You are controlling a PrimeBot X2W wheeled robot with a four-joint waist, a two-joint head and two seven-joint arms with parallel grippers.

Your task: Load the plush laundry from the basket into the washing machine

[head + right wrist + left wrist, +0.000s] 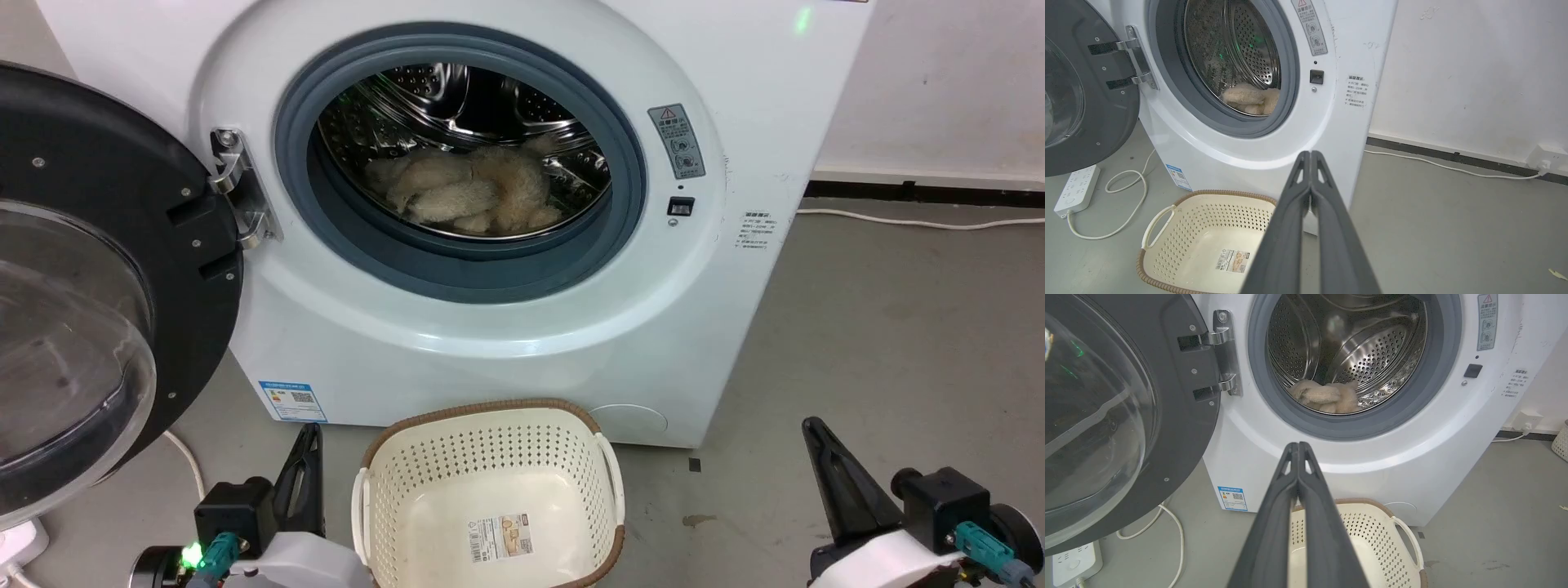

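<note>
Plush laundry (473, 196) inside washing machine (490, 343); basket (490, 406) on floor (898, 327) before it.
Left hand (1298, 447), right hand (1310, 154): fingers pressed together, holding nothing.

Grey concrete floor (898, 343) all around me. White painted wall (1474, 61) on my right, with a black skirting strip (1453, 158) along its base. A thin white cable (922, 224) lies on the floor just beside that strip and runs to a white wall socket (1549, 157). On my left a white multi-outlet power strip (1077, 190) lies flat on the floor, its white cord (1180, 541) looped loosely beside it. Small dark stain (700, 519) on the floor. Pale scrap (1555, 273) far right. White perforated bin (1560, 441) near the socket, cut off at the frame edge.
</note>
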